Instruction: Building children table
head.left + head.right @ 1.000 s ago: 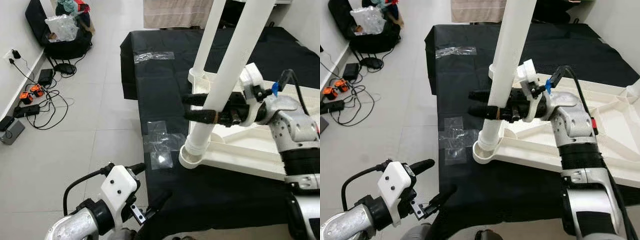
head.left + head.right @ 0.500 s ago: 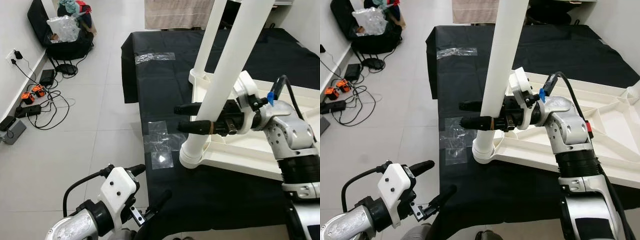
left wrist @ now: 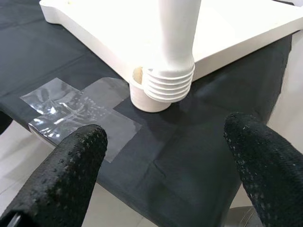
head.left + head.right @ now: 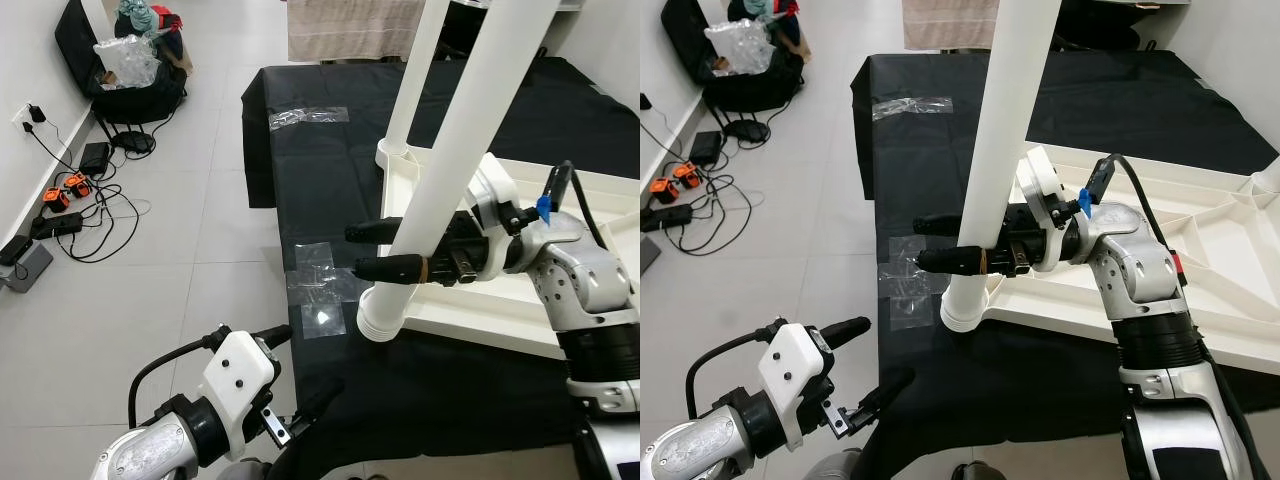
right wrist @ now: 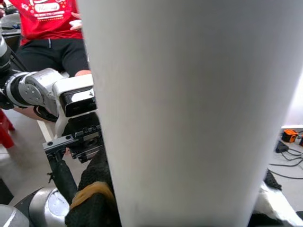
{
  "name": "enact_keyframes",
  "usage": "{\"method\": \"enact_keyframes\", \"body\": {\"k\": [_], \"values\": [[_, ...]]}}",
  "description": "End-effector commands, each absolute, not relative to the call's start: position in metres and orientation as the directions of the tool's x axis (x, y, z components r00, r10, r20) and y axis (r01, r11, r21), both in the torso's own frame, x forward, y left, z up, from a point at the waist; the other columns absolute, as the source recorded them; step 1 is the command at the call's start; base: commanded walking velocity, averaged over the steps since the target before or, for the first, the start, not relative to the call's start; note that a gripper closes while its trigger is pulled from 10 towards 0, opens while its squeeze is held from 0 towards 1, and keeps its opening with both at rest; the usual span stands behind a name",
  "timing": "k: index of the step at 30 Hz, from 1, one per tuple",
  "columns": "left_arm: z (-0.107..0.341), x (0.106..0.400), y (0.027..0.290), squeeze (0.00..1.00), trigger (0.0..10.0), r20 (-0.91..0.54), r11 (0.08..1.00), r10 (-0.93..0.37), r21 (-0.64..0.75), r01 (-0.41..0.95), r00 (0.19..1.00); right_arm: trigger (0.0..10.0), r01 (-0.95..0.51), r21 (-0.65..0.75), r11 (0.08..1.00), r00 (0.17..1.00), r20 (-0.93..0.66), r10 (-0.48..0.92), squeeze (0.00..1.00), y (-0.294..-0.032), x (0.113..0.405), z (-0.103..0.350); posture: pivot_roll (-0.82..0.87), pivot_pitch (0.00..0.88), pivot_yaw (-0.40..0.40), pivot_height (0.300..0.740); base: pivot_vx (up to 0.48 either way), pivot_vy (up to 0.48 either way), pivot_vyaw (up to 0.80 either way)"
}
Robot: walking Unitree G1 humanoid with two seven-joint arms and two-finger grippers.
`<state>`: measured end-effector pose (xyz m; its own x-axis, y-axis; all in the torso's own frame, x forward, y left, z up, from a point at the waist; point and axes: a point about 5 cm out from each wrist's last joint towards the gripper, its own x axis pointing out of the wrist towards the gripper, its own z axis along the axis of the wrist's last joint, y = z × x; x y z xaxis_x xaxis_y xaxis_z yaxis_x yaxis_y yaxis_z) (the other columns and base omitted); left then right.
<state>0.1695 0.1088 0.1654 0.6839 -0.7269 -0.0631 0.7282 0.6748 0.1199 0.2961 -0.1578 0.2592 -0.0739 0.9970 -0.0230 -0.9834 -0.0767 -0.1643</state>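
Note:
A white children's table (image 4: 500, 318) lies upside down on a black cloth (image 4: 320, 190). A long white leg (image 4: 455, 150) rises tilted from its near corner socket (image 3: 144, 97); the leg's ribbed end (image 3: 169, 78) sits at that socket. My right gripper (image 4: 412, 250) is shut on this leg, one black finger on each side, a little above the socket. A second white leg (image 4: 418, 70) stands in the far corner. My left gripper (image 4: 308, 362) hangs low at the cloth's near edge, open, its fingers (image 3: 71, 165) wide apart and holding nothing.
Clear tape patches (image 4: 322, 285) lie on the cloth beside the socket. Cables, chargers and a power strip (image 4: 65, 205) lie on the tiled floor at left, with a black bag (image 4: 135, 85) behind them. A person in a red shirt (image 5: 45, 19) sits behind me.
My right gripper has moved left and slightly nearer with the leg in it, and the leg leans about as much as before. The left arm has not moved.

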Motion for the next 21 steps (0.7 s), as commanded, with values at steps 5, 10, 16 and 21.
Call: {"method": "enact_keyframes", "body": {"k": [5, 10, 16, 21], "values": [[0.162, 0.165, 0.105, 0.00, 10.0, -0.067, 0.676, -0.728, 0.095, 0.731, 0.682, 10.0, -0.982, -0.171, -0.075, -0.067, -0.051, 0.996, 0.00, -0.151, 0.300, 0.255, 0.08, 0.151, -0.055, 0.740, 0.000, 0.000, 0.00], [0.162, 0.165, 0.104, 0.00, 10.0, -0.061, 0.681, -0.724, 0.095, 0.726, 0.687, 10.0, -0.981, -0.192, -0.038, -0.033, -0.029, 0.999, 0.00, -0.150, 0.307, 0.262, 0.08, 0.152, -0.062, 0.740, 0.000, 0.000, 0.00], [0.163, 0.165, 0.103, 0.00, 10.0, -0.056, 0.683, -0.723, 0.093, 0.724, 0.689, 10.0, -0.971, -0.237, 0.002, 0.007, -0.021, 1.000, 0.00, -0.153, 0.317, 0.276, 0.08, 0.155, -0.065, 0.740, 0.000, 0.000, 0.00], [0.164, 0.165, 0.104, 0.00, 10.0, -0.054, 0.685, -0.721, 0.095, 0.722, 0.691, 10.0, -0.971, -0.237, -0.002, 0.002, -0.018, 1.000, 0.00, -0.157, 0.318, 0.283, 0.08, 0.160, -0.065, 0.740, 0.000, 0.000, 0.00]]}}
